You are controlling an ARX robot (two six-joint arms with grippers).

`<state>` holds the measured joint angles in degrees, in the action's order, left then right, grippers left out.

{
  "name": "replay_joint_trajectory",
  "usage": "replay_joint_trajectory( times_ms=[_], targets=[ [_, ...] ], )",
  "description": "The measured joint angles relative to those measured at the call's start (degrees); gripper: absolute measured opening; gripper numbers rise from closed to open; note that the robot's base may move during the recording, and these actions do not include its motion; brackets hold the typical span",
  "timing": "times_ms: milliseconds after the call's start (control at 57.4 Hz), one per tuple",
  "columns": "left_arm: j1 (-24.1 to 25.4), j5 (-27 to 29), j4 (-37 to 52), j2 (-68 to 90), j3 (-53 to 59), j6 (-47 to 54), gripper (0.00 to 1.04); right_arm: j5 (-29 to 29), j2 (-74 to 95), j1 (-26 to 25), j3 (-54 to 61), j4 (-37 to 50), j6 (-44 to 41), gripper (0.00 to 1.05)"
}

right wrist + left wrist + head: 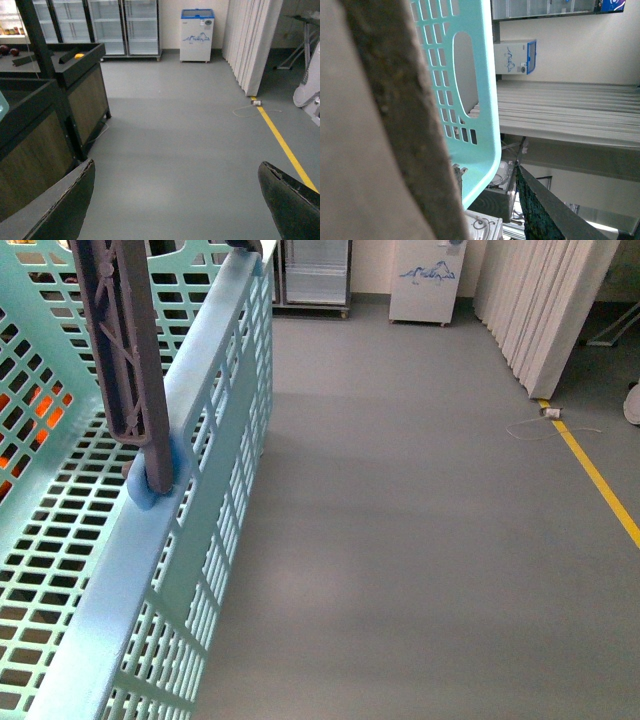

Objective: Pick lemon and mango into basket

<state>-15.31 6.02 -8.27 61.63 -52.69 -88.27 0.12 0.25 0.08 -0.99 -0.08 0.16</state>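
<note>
Turquoise basket [215, 370], orange patch [40, 410] behind its slots; right gripper [175, 200] wide, empty; left gripper [487, 215] unclear.

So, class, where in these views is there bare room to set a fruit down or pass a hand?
The slotted bottom of the basket looks bare. The grey floor between basket and yellow line is open too. Tightest: the handle standing over the near rim.
</note>
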Motion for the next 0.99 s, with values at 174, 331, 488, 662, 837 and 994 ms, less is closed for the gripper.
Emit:
replay_joint_trajectory(
  times_ms=[174,331,488,662,837,994],
  targets=[
    [-0.44,-1.16,0.0,0.0,0.0,-0.2,0.31,0.07,0.0,0.0,0.0,0.0,0.0,0.96],
    [-0.17,0.04,0.0,0.0,0.0,-0.48,0.3,0.02,0.02,0.0,0.0,0.0,0.0,0.96],
    [-0.04,0.17,0.0,0.11,0.0,0.22,0.3,0.04,0.02,0.0,0.0,0.0,0.0,0.96],
    [-0.07,-0.15,0.0,0.24,0.0,-0.11,0.3,0.07,0.02,0.0,0.0,0.0,0.0,0.96],
    [-0.07,-0.2,0.0,0.26,0.02,-0.09,0.3,0.02,-0.17,0.02,0.0,0.02,0.0,0.96],
    [-0.04,0.0,0.0,0.24,0.02,0.04,0.3,0.04,-0.02,0.02,0.0,-0.02,0.0,0.96]
  ],
)
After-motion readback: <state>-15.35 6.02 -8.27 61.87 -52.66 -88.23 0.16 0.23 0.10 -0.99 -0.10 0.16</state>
